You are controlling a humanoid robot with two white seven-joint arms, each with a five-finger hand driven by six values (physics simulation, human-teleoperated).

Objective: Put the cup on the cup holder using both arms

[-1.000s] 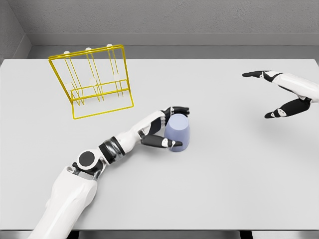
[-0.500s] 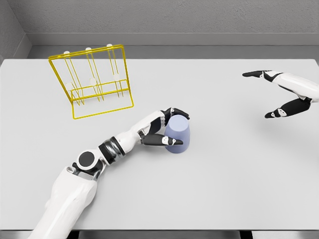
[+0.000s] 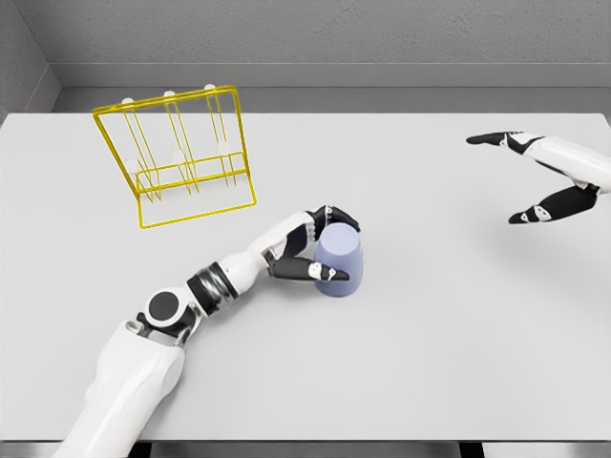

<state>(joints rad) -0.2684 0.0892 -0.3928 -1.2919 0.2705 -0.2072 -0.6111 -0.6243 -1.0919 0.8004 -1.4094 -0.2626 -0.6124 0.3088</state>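
Lavender cup point(image 3: 339, 260) mid-table point(image 3: 430, 334), left-hand point(image 3: 307, 253) fingers around

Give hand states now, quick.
Left hand: shut on the lavender cup.
Right hand: open, holding nothing.

No legible text, label, brand, number or sign appears on any surface in view. The smooth lavender plastic cup point(image 3: 339, 260), the yellow wire cup holder point(image 3: 179, 157) at ten o'clock, the plain white tabletop point(image 3: 430, 334) and the white-and-black robot arms all carry no readable markings.
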